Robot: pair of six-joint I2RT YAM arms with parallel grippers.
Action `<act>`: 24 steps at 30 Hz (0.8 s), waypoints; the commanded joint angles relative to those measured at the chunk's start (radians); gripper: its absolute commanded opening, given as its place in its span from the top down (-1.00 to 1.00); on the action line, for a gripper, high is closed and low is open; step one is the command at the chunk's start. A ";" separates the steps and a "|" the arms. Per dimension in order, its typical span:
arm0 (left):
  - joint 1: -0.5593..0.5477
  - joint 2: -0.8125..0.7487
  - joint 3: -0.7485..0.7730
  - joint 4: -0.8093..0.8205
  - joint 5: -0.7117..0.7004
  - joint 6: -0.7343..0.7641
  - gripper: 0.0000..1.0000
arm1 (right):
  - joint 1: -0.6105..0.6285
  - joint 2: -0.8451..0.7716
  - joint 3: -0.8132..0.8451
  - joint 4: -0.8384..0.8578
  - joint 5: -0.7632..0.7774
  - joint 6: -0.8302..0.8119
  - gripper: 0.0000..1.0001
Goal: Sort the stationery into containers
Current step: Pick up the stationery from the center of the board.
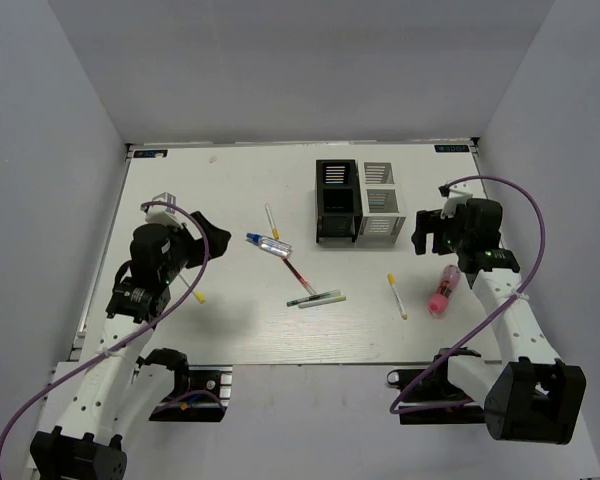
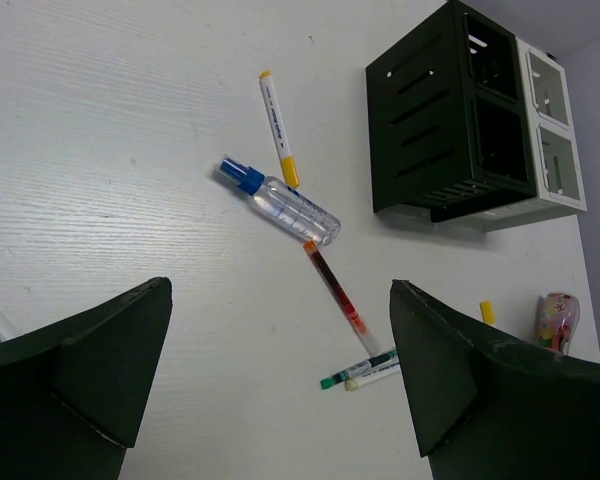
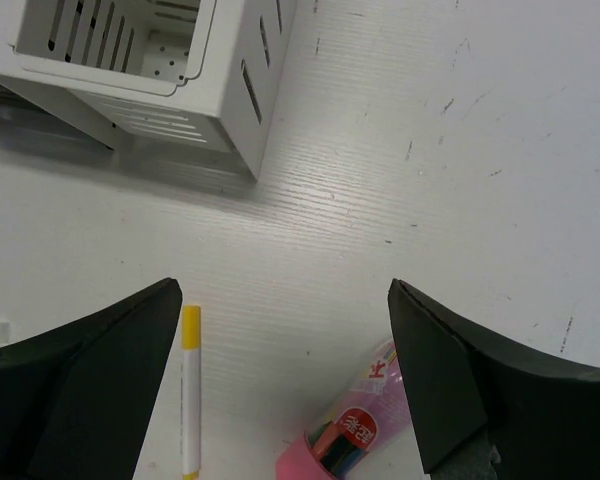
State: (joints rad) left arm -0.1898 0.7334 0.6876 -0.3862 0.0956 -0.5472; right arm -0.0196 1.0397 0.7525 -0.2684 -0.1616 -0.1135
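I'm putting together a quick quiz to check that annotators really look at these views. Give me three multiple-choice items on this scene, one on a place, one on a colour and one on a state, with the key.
1. Where does the black organiser stand?
A) Against the white organiser, on its left in the top view.
B) Far from the white one, beside the pink tube.
C) Stacked on top of the white one.

2. What colour is the cap of the clear bottle?
A) Red.
B) Yellow.
C) Blue.

3. What state is the left gripper in?
A) Shut on a pen.
B) Open, holding nothing.
C) Shut on the bottle.

Key:
1 A: the top view shows the two boxes side by side and touching.
2 C: the left wrist view shows a blue cap.
3 B: its fingers stand wide apart with nothing gripped between them.
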 commanded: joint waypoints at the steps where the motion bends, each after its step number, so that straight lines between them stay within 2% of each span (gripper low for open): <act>1: 0.004 -0.002 0.032 0.029 0.036 0.012 -0.99 | -0.003 0.003 0.056 -0.029 -0.033 -0.102 -0.79; 5: 0.004 0.017 0.032 0.038 0.058 0.021 -0.99 | -0.009 0.040 0.169 -0.241 -0.184 -0.310 -0.79; 6: 0.004 0.029 0.032 0.038 0.058 0.021 -0.99 | -0.008 0.054 0.185 -0.297 -0.185 -0.314 -0.79; 8: 0.004 0.041 0.043 0.038 0.067 0.021 -0.99 | -0.011 0.039 0.217 -0.296 -0.167 -0.278 -0.79; 10: 0.004 0.050 0.043 0.038 0.076 0.021 -0.99 | -0.008 0.023 0.209 -0.282 -0.082 -0.285 -0.79; 13: 0.004 0.061 0.043 0.049 0.095 0.021 -0.77 | -0.003 0.026 0.200 -0.295 0.023 -0.307 -0.79; 16: 0.004 0.092 0.043 0.049 0.105 0.021 -0.31 | -0.008 0.031 0.188 -0.293 0.095 -0.296 -0.79; 17: -0.005 0.113 0.043 0.049 0.105 0.012 -0.05 | -0.008 0.023 0.179 -0.298 0.105 -0.298 -0.79; 19: -0.014 0.141 0.033 0.049 0.105 -0.006 0.13 | -0.008 -0.012 0.157 -0.293 0.097 -0.299 -0.79; 21: -0.014 0.194 0.033 0.069 0.128 -0.026 0.09 | -0.006 -0.038 0.102 -0.285 0.096 -0.328 -0.79; 23: -0.014 0.248 0.042 0.078 0.141 -0.054 -0.15 | -0.003 -0.085 0.061 -0.267 0.083 -0.400 -0.79; 24: -0.014 0.321 0.055 0.078 0.154 -0.071 -0.15 | -0.003 -0.092 0.044 -0.273 0.077 -0.417 -0.79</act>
State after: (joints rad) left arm -0.1997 0.9668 0.6991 -0.3305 0.2035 -0.5732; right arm -0.0242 0.9932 0.8356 -0.5480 -0.0906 -0.4423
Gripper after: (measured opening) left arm 0.564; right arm 0.896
